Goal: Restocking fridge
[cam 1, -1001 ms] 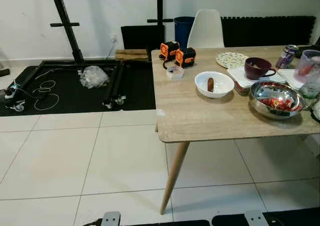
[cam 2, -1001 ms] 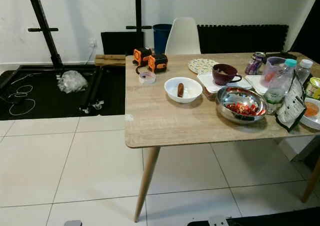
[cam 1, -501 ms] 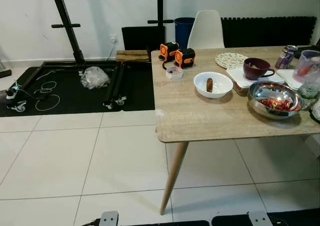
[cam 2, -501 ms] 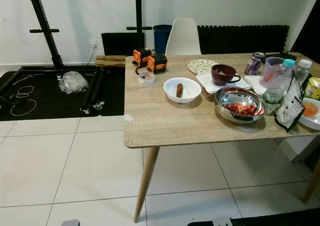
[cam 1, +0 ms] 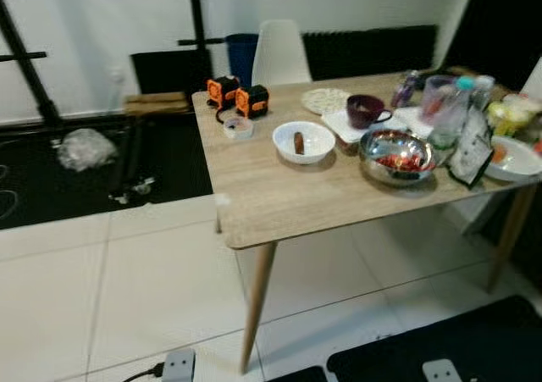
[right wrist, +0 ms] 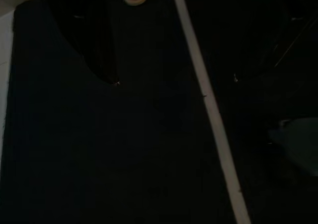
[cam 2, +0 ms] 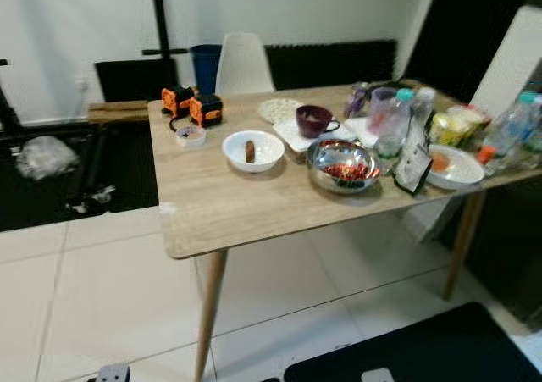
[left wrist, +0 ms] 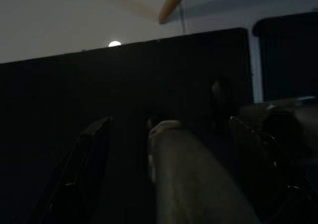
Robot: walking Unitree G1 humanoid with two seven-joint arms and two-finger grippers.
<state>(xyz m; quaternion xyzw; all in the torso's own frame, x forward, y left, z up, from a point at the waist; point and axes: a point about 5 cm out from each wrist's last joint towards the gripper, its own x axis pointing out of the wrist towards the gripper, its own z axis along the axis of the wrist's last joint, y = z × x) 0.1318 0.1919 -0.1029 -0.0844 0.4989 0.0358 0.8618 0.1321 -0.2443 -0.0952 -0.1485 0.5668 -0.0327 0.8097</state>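
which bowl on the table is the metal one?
The steel bowl holding red food, right of the white bowl. The white one is ceramic-looking and holds one brown sausage-like piece.

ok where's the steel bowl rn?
In the head views the steel bowl sits on the wooden table, right of the white bowl and just in front of the maroon mug.

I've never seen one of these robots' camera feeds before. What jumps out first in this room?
A wooden table crowded with food and dishes: a shiny metal bowl of red food near its middle, and a white bowl holding a sausage beside it on the robot's left. At the far left corner sit two orange and black tape measures, with a white chair behind the table.
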